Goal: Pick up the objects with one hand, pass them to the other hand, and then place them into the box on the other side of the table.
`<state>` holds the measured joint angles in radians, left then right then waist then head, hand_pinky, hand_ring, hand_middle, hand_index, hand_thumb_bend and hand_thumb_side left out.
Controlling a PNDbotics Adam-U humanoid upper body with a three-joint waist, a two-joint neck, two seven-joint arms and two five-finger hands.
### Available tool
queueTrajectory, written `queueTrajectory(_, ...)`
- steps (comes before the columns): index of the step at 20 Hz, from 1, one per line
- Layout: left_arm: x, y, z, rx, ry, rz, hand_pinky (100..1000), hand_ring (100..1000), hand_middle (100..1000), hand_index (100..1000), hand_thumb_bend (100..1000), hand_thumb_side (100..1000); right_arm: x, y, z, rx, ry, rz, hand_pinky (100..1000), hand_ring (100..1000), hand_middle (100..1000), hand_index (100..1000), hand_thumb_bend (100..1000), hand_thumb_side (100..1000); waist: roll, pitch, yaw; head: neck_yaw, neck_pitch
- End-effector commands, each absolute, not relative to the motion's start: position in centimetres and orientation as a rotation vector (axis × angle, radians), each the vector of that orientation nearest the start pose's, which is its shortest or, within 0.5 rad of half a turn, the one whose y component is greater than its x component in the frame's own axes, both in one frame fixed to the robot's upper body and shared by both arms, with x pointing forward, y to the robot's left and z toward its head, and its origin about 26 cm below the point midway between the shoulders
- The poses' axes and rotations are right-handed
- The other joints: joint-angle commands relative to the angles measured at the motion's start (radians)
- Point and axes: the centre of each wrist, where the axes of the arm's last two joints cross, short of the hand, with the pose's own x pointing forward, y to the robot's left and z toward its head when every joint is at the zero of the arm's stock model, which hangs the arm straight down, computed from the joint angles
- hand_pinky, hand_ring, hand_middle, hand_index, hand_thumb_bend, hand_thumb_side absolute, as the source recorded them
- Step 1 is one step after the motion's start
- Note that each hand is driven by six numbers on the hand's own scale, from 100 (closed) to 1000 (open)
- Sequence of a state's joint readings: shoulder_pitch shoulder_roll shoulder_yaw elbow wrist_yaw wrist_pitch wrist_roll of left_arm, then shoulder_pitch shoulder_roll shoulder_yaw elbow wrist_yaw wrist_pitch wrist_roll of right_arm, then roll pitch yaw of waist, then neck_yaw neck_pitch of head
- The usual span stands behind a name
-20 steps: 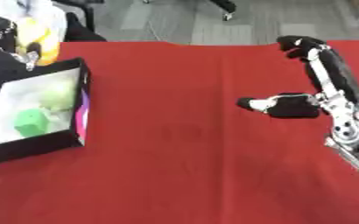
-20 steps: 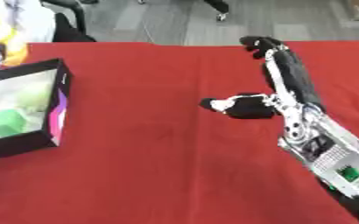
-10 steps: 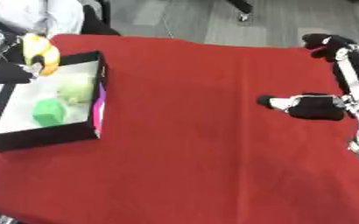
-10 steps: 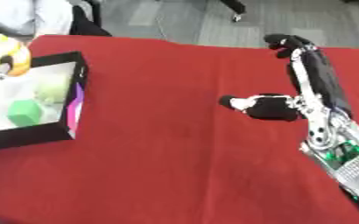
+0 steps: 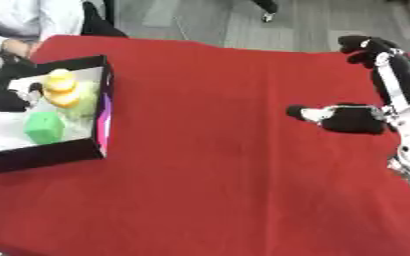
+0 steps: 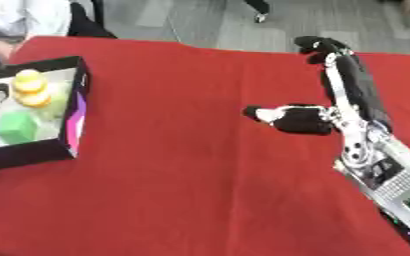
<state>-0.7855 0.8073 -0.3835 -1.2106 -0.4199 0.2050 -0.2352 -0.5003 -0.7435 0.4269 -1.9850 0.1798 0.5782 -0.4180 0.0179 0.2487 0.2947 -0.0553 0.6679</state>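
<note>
**Yellow piece now down in the box**

While the right hand (image 6: 306, 120) hangs empty over the red counter (image 5: 226, 175), its fingers (image 6: 322, 47) straight and spread wide, the work is at the other side. A second ago the left hand (image 5: 12, 97) held a yellow-and-orange piece (image 5: 61, 87) above the box (image 5: 103, 120); half a second ago it was at the box's far-left rim. Now that piece sits inside, against the far wall, beside a pale green lump (image 5: 84, 100) and behind a green block (image 5: 44, 129). Only a dark part of the left hand shows at the box's left edge, just beside the piece; its fingers have let go.

That suggests this object's drop is done. No further objects show on the counter near the right hand, so the task looks close to complete.

The box's outer right wall shows a magenta strip (image 5: 103, 117). No brand, label or writing can be read.
</note>
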Motion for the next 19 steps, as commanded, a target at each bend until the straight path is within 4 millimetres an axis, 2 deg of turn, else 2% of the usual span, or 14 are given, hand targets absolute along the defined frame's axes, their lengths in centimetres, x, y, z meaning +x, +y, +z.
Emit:
queueTrajectory(1,42.4,35.5,23.8,1.061,-1.311,-1.159,899,851,913,959,100,573,29.8,-22.0,23.1,-0.916,-1.926,0.598,835,774,746,842,838,283,-0.008,-0.005,-0.001,-0.006,0.006)
queueTrajectory(3,42.4,35.6,23.9,1.098,-1.309,-1.162,909,851,899,953,100,703,29.8,-22.1,23.1,-0.918,-1.926,0.599,835,774,745,842,838,282,-0.006,-0.005,-0.002,-0.01,0.008)
queueTrajectory(7,42.4,35.7,23.9,1.133,-1.32,-1.152,910,848,886,941,100,748,29.8,-22.2,23.2,-0.922,-1.931,0.595,835,773,745,841,838,281,-0.003,-0.006,-0.003,-0.016,0.006)
queueTrajectory(8,42.4,35.7,23.9,1.134,-1.322,-1.15,899,839,873,930,100,709,29.8,-22.2,23.2,-0.922,-1.932,0.593,835,773,744,841,835,282,-0.003,-0.006,-0.004,-0.018,0.005)
queueTrajectory(9,42.3,35.8,23.9,1.133,-1.324,-1.142,881,823,852,908,100,629,29.8,-22.3,23.2,-0.923,-1.933,0.591,835,773,744,840,836,281,-0.002,-0.006,-0.004,-0.019,0.004)
queueTrajectory(10,42.3,35.8,23.9,1.13,-1.33,-1.128,875,819,846,901,100,602,29.8,-22.3,23.2,-0.924,-1.933,0.588,835,773,744,840,836,281,-0.002,-0.006,-0.005,-0.022,0.004)
queueTrajectory(11,42.2,35.8,24.1,1.13,-1.342,-1.111,825,788,803,851,100,305,29.8,-22.3,23.2,-0.925,-1.934,0.585,834,772,743,839,830,278,-0.002,-0.006,-0.005,-0.029,0.005)
queueTrajectory(12,41.9,35.6,24.9,1.144,-1.388,-1.068,788,770,779,829,100,256,29.8,-22.5,23.2,-0.931,-1.938,0.576,835,773,744,838,823,275,-0.003,-0.008,-0.005,-0.056,0.008)
queueTrajectory(13,41.4,35.3,25.7,1.155,-1.45,-1.016,727,739,744,800,100,245,29.9,-22.7,23.3,-0.94,-1.945,0.563,835,774,745,838,800,270,-0.004,-0.009,-0.005,-0.091,0.013)
queueTrajectory(14,40.9,34.9,26.4,1.147,-1.519,-0.955,678,720,723,786,100,244,29.9,-22.9,23.4,-0.95,-1.956,0.548,835,774,747,838,733,298,-0.006,-0.011,-0.005,-0.129,0.018)
queueTrajectory(15,40.3,34.5,27.0,1.12,-1.585,-0.898,588,661,666,755,100,264,29.9,-23.2,23.6,-0.959,-1.966,0.533,837,775,744,838,734,256,-0.007,-0.013,-0.006,-0.16,0.022)
queueTrajectory(16,39.6,33.9,27.7,1.063,-1.679,-0.832,531,630,638,744,100,296,29.9,-23.6,23.8,-0.973,-1.976,0.514,839,776,742,839,696,261,-0.01,-0.015,-0.007,-0.192,0.026)
queueTrajectory(18,38.2,32.8,28.5,0.921,-1.858,-0.729,470,620,621,728,100,439,29.9,-24.4,24.2,-1.001,-1.99,0.475,846,781,734,842,514,351,-0.014,-0.019,-0.013,-0.236,0.032)
queueTrajectory(19,37.6,32.4,28.6,0.841,-1.934,-0.681,453,617,617,723,100,522,29.9,-24.9,24.4,-1.018,-1.998,0.456,848,779,715,837,470,368,-0.015,-0.021,-0.017,-0.252,0.035)
